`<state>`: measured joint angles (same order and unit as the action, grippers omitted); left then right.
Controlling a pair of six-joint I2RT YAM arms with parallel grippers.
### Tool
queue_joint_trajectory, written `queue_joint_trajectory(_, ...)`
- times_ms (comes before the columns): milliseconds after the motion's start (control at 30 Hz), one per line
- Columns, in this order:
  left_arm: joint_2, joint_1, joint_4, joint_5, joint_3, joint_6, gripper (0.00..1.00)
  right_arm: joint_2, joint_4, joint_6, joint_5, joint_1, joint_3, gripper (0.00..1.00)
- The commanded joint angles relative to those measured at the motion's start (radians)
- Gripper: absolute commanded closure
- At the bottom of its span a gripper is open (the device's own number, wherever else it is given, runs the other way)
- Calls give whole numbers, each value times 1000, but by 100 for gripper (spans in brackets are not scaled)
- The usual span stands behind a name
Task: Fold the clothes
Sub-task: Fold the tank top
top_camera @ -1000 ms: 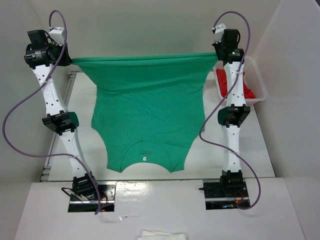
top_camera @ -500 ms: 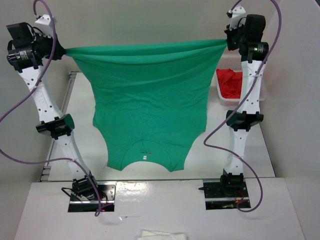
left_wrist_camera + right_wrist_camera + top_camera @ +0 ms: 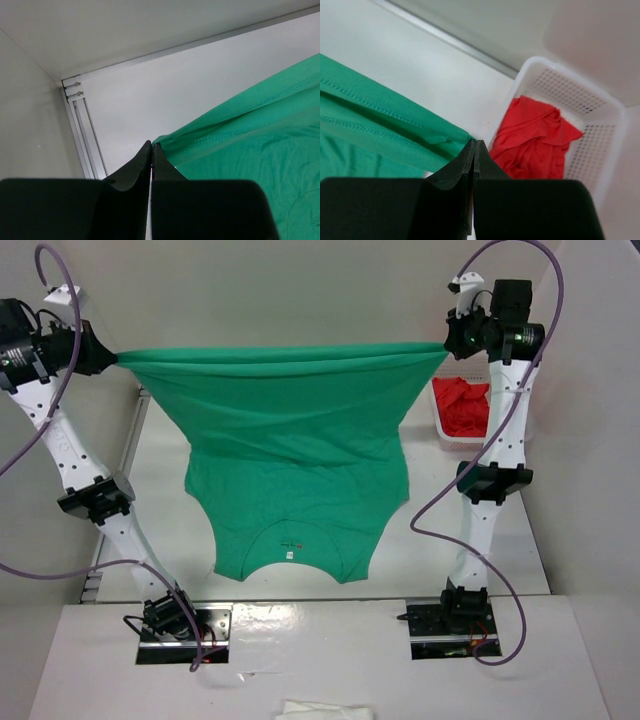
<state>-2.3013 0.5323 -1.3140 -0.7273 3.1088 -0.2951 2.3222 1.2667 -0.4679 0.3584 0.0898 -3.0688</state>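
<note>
Both hem corners of the green T-shirt (image 3: 295,440) are pinched, one in the clenched left gripper (image 3: 108,358), one in the clenched right gripper (image 3: 450,340). Over the last second the arms have risen and spread apart, so the hem now hangs taut between them while the collar end lies on the white table (image 3: 440,540) near the arm bases, which probably prepares the first fold. A white basket (image 3: 455,443) holding a red garment (image 3: 460,408) stands at far right, inside pale enclosure walls (image 3: 300,280).

Left claw (image 3: 113,358) swings out toward 9 o'clock, stretching the T-shirt (image 3: 300,440) wider.
</note>
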Motion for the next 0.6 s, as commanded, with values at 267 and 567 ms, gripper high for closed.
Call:
queue_joint_trajectory(267,258,15,16,-81,-447,-203,100,-273,33,-64,96,18,361,100)
queue_joint_trajectory(567,353,24,16,-49,-628,-266,100,-490,-142,-86,30,18,787,100)
